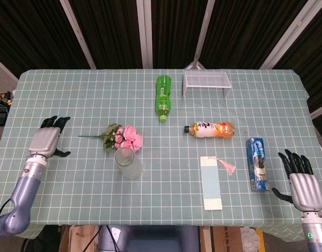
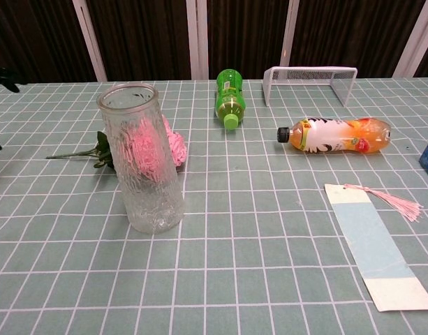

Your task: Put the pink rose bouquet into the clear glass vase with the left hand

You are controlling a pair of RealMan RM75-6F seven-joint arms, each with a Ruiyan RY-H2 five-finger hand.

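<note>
The pink rose bouquet lies flat on the checked cloth, blooms to the right and thin stem pointing left. In the chest view the bouquet shows partly behind the glass. The clear glass vase stands upright just in front of the blooms; the vase is empty. My left hand hovers over the table left of the stem tip, fingers spread and holding nothing. Only its dark fingertips reach the chest view's left edge. My right hand is open at the table's right front corner.
A green bottle lies at the back centre, next to a white wire rack. An orange drink bottle, a blue bookmark with pink tassel and a blue snack packet lie to the right.
</note>
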